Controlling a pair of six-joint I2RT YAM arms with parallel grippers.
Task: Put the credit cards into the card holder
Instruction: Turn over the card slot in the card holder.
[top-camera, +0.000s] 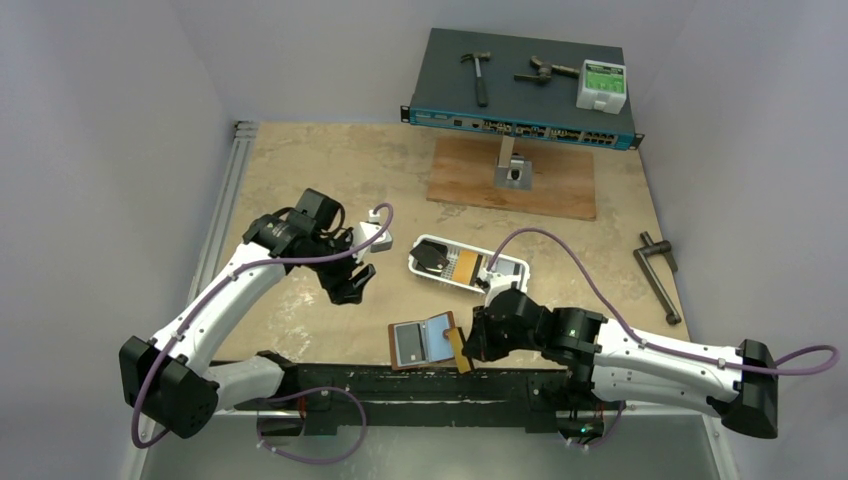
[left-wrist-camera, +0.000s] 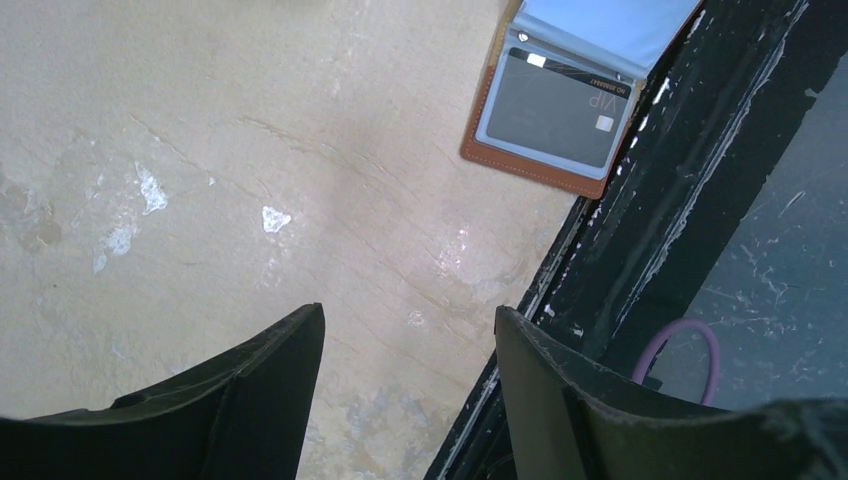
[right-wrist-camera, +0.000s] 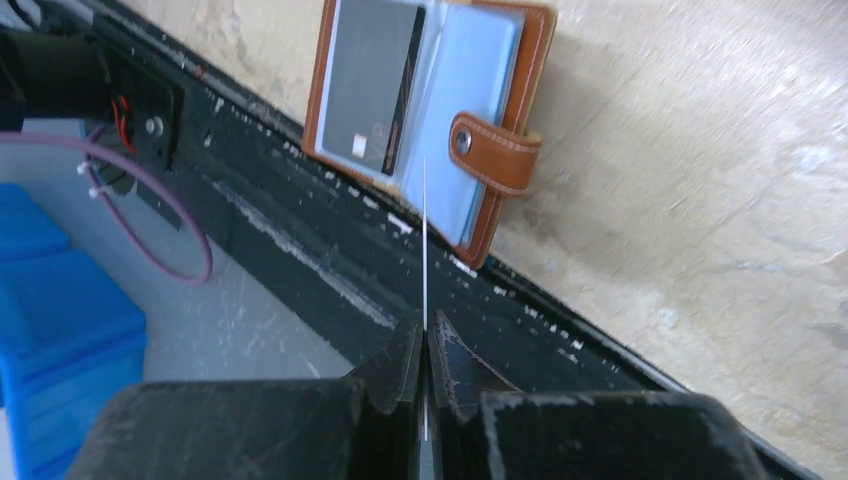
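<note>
Beige scuffed tabletop, pale walls around. Brown leather card holder lies open flat at the table's near edge, snap tab folded inward over the right sleeve, and the clear bluish plastic sleeves face up. A dark VIP card already sits in its left sleeve.

Right gripper, just right of the card holder, has its fingers fully closed on a thin, rigid orange-yellow card. The card is edge-on and aimed at the sleeves, likely lined up to slide in.

Left gripper hovers left of and beyond the card holder, fingers parted about halfway and holding nothing, probably waiting to steady the leather.

White slotted tray beyond the card holder holds a black card and an orange card.
</note>
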